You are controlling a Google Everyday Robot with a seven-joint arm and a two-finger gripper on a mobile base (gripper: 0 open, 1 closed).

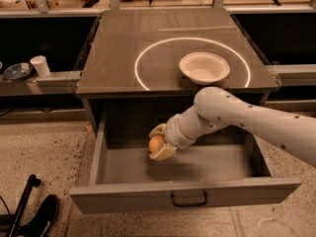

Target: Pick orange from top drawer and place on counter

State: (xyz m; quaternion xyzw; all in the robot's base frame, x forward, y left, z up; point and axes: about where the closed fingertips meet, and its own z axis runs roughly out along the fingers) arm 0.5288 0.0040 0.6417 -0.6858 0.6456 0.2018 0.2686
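Note:
The top drawer [123,169] is pulled open below the counter [118,58], which carries a bright ring of light. My gripper [159,143] is inside the drawer space, shut on the orange [156,143]. It holds the small round fruit above the drawer floor, left of centre. The white arm reaches in from the right. The drawer's black handle [188,199] is on its front panel.
A white bowl [204,68] stands on the counter inside the ring, at the right. A white cup [40,65] and a dish [18,71] sit on a low ledge at the left. Black objects [34,216] lie on the speckled floor at the lower left.

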